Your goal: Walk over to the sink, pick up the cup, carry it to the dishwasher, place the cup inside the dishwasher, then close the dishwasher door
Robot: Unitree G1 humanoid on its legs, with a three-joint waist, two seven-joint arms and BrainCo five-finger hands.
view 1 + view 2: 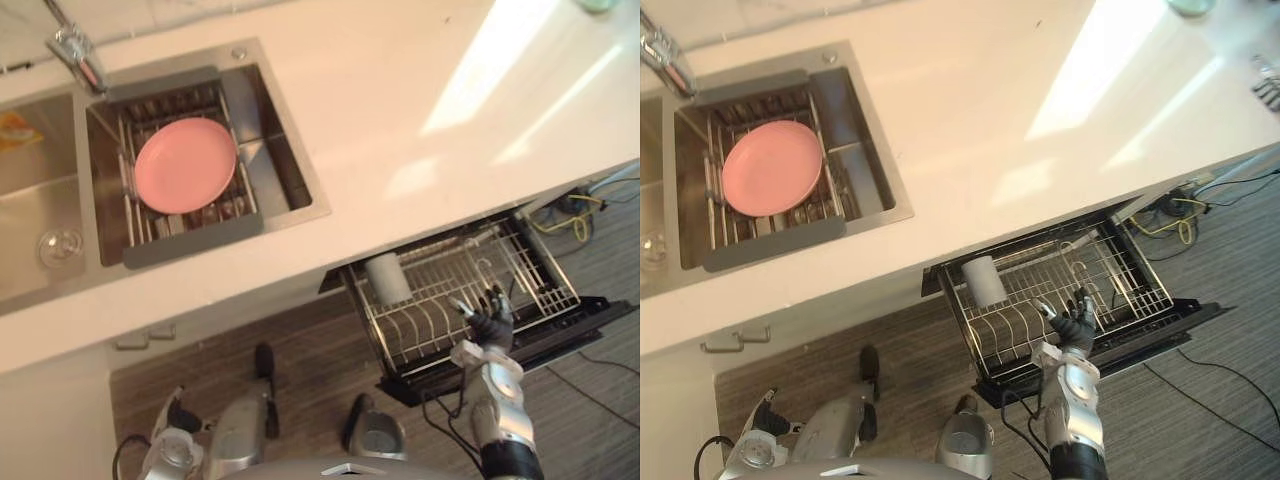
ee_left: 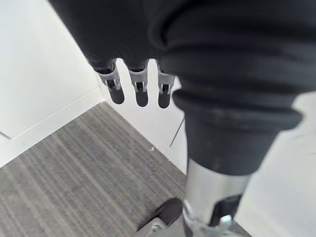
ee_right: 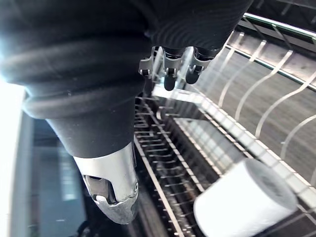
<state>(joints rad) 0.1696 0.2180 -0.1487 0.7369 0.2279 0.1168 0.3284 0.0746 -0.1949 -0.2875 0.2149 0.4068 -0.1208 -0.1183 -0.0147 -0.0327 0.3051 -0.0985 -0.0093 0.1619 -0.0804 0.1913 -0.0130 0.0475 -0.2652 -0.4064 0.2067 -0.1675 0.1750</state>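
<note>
Nearest, the left hand hangs low at the robot's side over the grey striped floor; it is open. Ahead on the right, the right hand hovers over the front edge of the pulled-out dishwasher rack, fingers spread wide and holding nothing. The open dishwasher door lies beneath the rack and juts out over the floor. The white cup sits in the rack's far left corner, just under the counter's edge and apart from the hand; the rest of the rack is bare wire. Beyond lies the white countertop and, to the left, the steel sink — a pink plate rests on a drainer rack there, the faucet behind.
</note>
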